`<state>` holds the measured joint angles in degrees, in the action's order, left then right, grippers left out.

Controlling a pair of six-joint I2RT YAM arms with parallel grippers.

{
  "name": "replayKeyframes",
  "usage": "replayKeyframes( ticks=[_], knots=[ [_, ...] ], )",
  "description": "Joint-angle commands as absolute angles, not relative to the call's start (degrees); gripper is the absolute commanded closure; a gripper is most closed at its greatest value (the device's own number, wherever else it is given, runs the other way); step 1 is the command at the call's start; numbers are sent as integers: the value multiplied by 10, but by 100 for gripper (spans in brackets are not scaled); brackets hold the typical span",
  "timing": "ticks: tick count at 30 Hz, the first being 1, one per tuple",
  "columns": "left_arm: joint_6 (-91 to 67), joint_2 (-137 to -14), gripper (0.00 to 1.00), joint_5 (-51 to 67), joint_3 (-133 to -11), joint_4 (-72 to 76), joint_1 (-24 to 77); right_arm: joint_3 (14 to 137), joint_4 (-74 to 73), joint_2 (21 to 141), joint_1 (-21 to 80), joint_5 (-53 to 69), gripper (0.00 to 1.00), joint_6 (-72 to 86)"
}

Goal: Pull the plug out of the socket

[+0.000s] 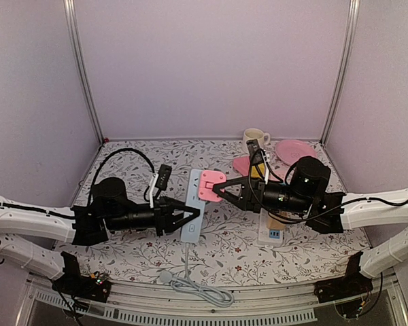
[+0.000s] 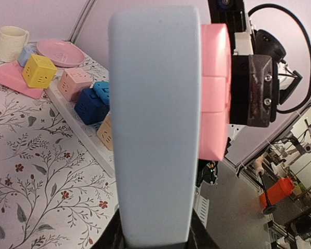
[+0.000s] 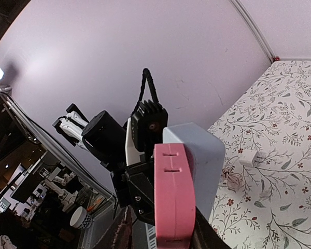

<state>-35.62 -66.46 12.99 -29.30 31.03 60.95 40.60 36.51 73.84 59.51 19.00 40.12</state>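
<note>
A pale blue-grey socket strip [image 1: 191, 206] is held off the table in the middle. My left gripper [image 1: 192, 216] is shut on its near part; in the left wrist view the strip [image 2: 155, 129] fills the frame, rising out of my left gripper [image 2: 155, 236]. A pink plug [image 1: 210, 184] sits flush against the strip's far right side. My right gripper [image 1: 218, 188] is closing on the plug. In the right wrist view the plug [image 3: 173, 199] sits between my right gripper's [image 3: 160, 231] fingers, pressed to the strip [image 3: 203, 155]. The left wrist view shows the plug [image 2: 215, 93] too.
A white power strip [image 1: 269, 231] with coloured cube plugs [image 2: 39, 71] lies at the right under my right arm. A cream mug [image 1: 256, 138], pink plate [image 1: 296, 151] and pink pad [image 1: 242, 165] stand behind. The strip's white cable [image 1: 194, 284] coils at the front.
</note>
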Motion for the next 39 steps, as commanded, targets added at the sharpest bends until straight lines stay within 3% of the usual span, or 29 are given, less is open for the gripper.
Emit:
replayKeyframes(
  ticks=[1,7,11,14,25,39],
  knots=[
    [-350,-676,100,136,-317,317,616,403,381,735,596,204,65,405],
    [-352,-670,100,141,-307,331,617,408,381,746,596,204,76,414],
    [-352,-663,100,141,-300,336,617,411,381,750,595,207,90,420],
    [-354,-663,100,134,-298,336,617,415,384,755,595,214,96,427],
    [-404,-719,100,92,-257,341,552,392,541,759,596,308,98,476],
    [-433,-836,100,118,-284,354,510,393,500,736,595,283,98,455]
  ],
)
